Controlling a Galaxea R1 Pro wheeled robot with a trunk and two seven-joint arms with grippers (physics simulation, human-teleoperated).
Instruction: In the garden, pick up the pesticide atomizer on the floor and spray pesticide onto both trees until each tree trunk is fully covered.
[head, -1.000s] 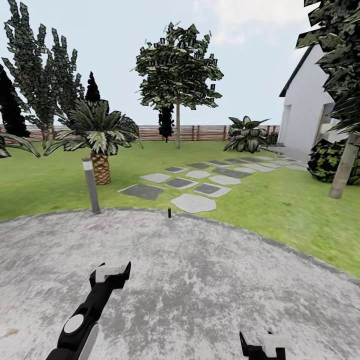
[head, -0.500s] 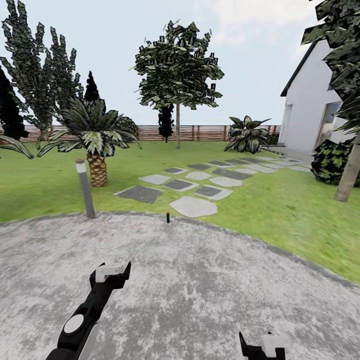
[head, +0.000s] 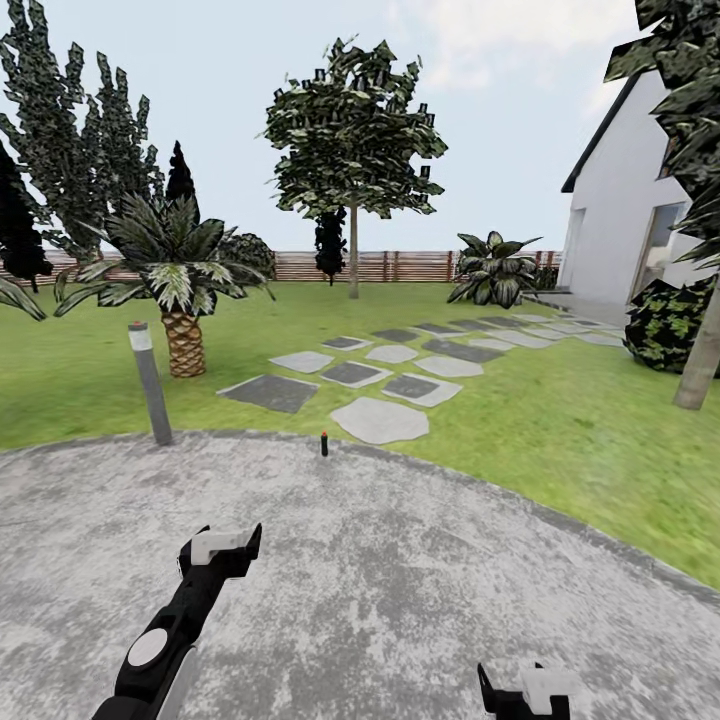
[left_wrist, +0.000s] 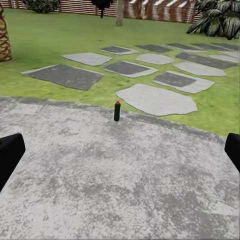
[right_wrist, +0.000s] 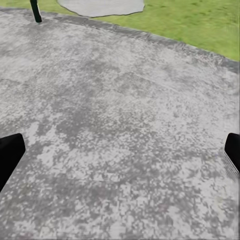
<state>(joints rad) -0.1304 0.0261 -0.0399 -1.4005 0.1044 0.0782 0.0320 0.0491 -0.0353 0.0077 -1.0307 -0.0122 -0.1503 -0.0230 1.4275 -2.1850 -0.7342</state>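
A garden seen from the robot's head, and the whole view has slid since a second ago, so the camera and base have moved, not the garden. Going left to right: the grey bollard lamp (head: 150, 383) and the short palm (head: 177, 290) now sit further left and the lamp lower in the picture than before; the small dark bottle with a red cap (head: 324, 444), most likely the pesticide atomizer, stands upright at the far edge of the stone patio (head: 400, 600), just before the grass (head: 560, 440), and has drifted left and lower too, which suggests the robot is closing on it. It is well apart from both arms. Beyond it lie stepping stones (head: 378, 420), then a leafy tree with a pale trunk (head: 353, 255) near the wooden fence (head: 410, 266). At the right edge a thicker trunk (head: 702, 352) stands near the white house (head: 620, 230). The left pincer (head: 221, 547) hangs low over the patio, spread wide and holding nothing; in its wrist view the bottle (left_wrist: 117, 110) stands straight ahead between the two fingers. The right pincer (head: 523, 693) is likewise spread and empty. Judging by this, the pick-up has not begun.
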